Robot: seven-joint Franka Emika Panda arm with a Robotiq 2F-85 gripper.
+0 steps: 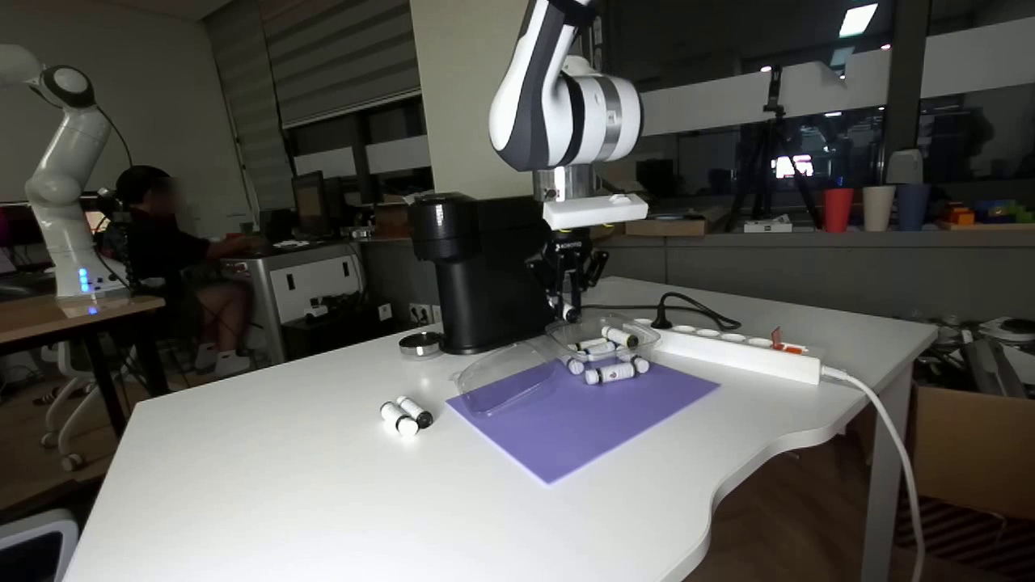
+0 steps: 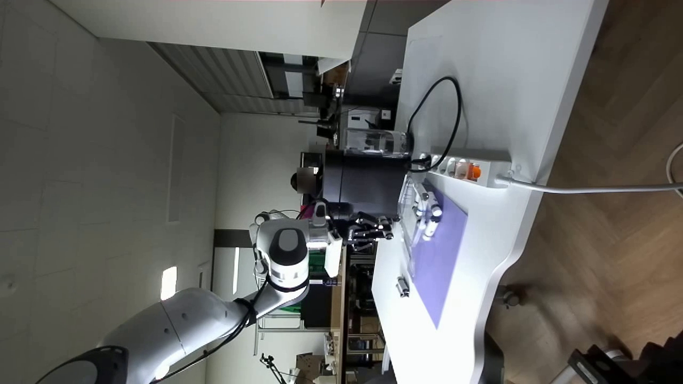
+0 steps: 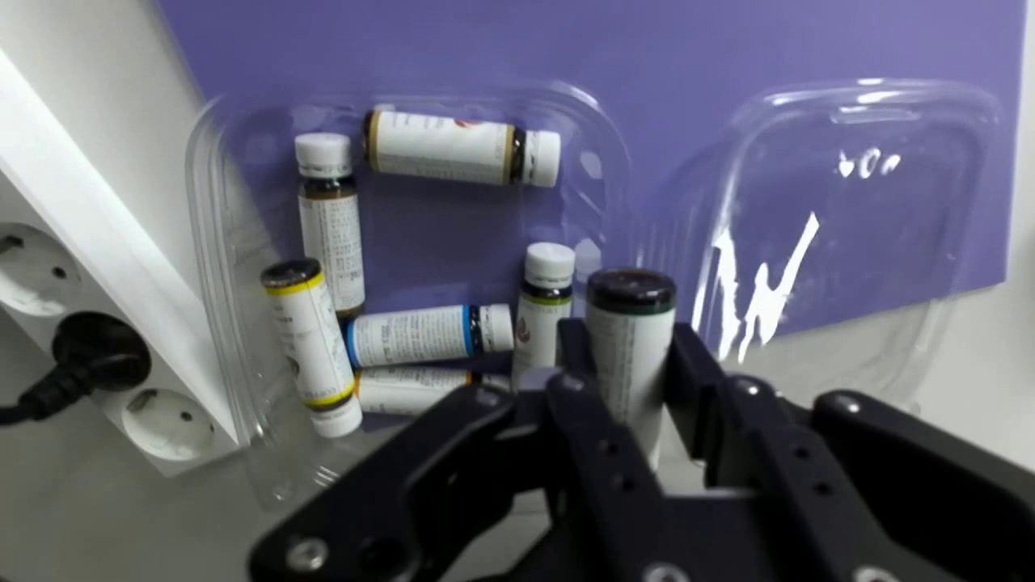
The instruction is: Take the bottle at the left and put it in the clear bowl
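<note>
My gripper (image 3: 629, 343) is shut on a small bottle (image 3: 627, 372) with a white label and a dark end pointing away from the wrist. The held bottle also shows in an exterior view (image 1: 571, 313), raised above the bowl's rim. The clear bowl (image 3: 445, 242) is low and see-through and holds several white-labelled bottles; it lies left of the held bottle in the wrist view. The bowl stands beneath the gripper in both exterior views (image 1: 558, 331) (image 2: 408, 213). Two more bottles (image 1: 400, 419) lie on the table at the left. The held bottle is hard to make out in an exterior view (image 2: 389, 228).
A clear lid-like tray (image 3: 849, 186) (image 1: 501, 392) lies beside the bowl, partly on the purple mat (image 1: 582, 428). A tall black machine (image 1: 497, 275) stands close behind the gripper. A white power strip (image 1: 736, 356) with a black plug borders the bowl. A metal dish (image 1: 420, 346) sits near the machine.
</note>
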